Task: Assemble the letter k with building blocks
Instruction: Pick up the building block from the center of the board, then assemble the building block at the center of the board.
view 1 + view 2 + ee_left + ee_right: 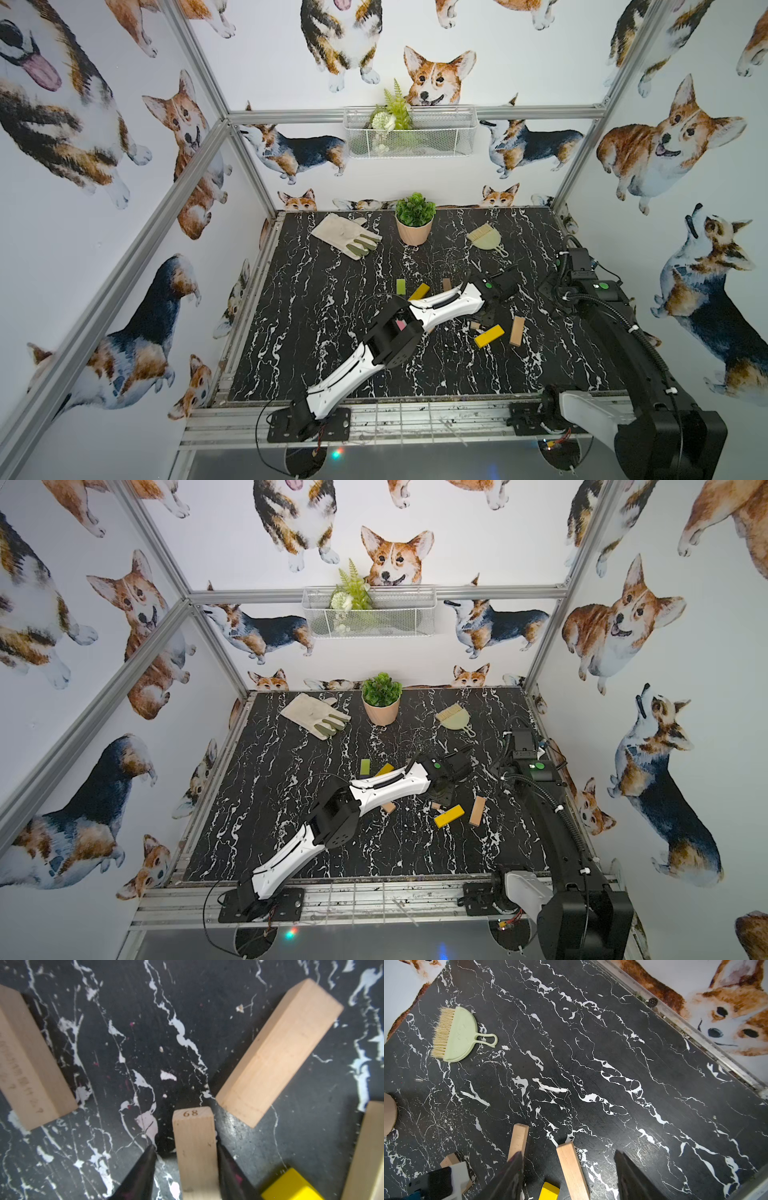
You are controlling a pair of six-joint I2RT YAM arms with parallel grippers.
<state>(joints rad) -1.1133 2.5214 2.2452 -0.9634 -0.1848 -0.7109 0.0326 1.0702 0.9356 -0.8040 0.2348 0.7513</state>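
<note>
Left hand (185,1145) straddling tan block (194,1147) on the counter (124,1022).
Its long axis is running along the hand, numbered end outward, jaws standing apart; right hand (568,1151) is gaping; wire basket (440,137) is holding greenery (395,110).

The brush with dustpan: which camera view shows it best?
Right wrist view: the brush with dustpan is large, bristles and handle loop clear. Both top views show it small. Left wrist view: absent.
</note>
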